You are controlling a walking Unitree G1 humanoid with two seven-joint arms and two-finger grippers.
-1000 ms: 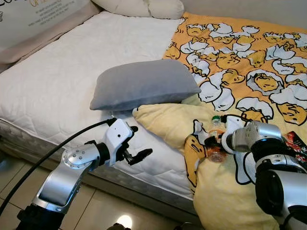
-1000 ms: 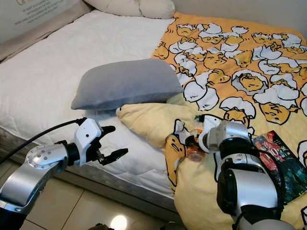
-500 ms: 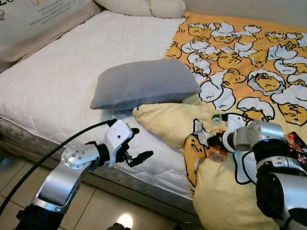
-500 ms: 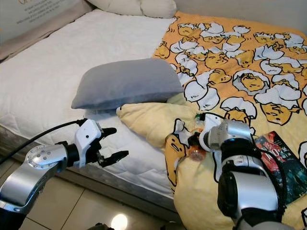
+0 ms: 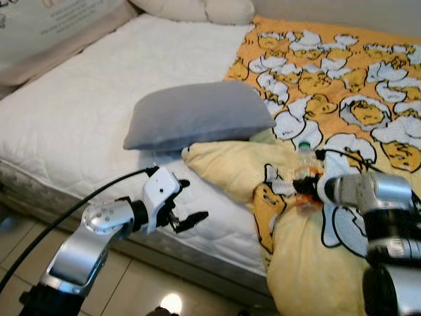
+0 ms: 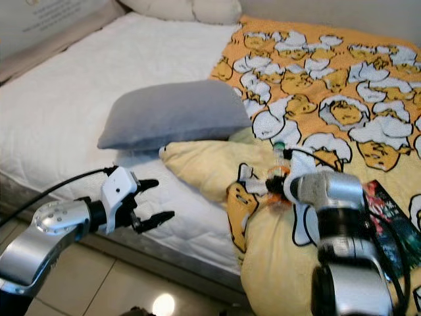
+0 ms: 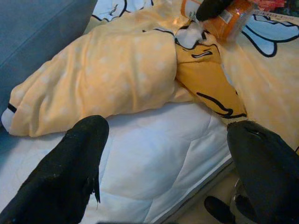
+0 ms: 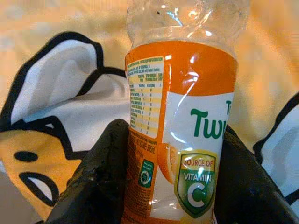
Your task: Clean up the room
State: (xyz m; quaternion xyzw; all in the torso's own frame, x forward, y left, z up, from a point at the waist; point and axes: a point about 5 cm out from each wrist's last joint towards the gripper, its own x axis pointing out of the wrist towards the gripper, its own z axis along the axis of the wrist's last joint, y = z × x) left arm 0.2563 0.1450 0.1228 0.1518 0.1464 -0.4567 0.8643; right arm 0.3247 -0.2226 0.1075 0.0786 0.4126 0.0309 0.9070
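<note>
Sitting between the right gripper [image 8: 170, 186] fingers, seemingly clamped: bottle [image 8: 184, 126].

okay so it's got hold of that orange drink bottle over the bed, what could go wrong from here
1. The right gripper clamps the clear plastic bottle on its glossy label; thin plastic like that may buckle or slip out as it lifts.
2. The bottle is held just above rumpled folds of the yellow blanket, so fabric might snag and drag along.
3. The left gripper hangs open at the mattress edge and could bump it if the robot shifts.
</note>
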